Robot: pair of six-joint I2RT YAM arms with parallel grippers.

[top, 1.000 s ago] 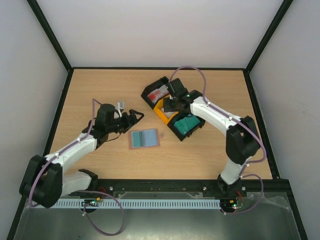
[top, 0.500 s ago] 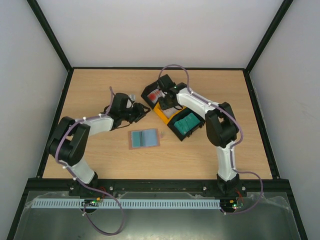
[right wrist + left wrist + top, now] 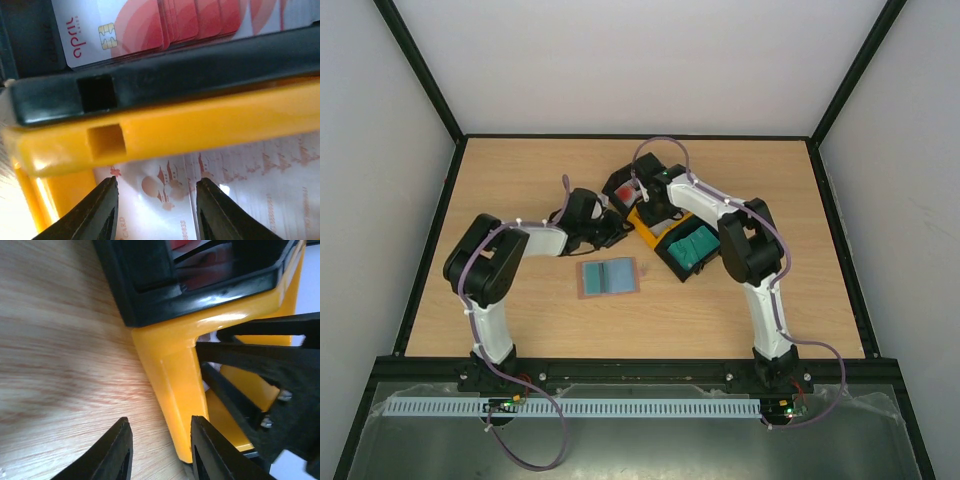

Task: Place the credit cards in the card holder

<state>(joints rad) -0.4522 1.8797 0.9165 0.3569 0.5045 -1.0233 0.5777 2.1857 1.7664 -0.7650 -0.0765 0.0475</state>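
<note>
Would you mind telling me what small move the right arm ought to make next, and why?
I would probably lower the right gripper onto the white cards in the orange tray and close on one. Its jaws stand open over them, nothing is held, and the card holder lies open, pockets up.

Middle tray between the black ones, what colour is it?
The tray is orange-yellow, clearest in the left wrist view.

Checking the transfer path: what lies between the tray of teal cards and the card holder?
Nothing but bare table, as the top external view shows.
</note>
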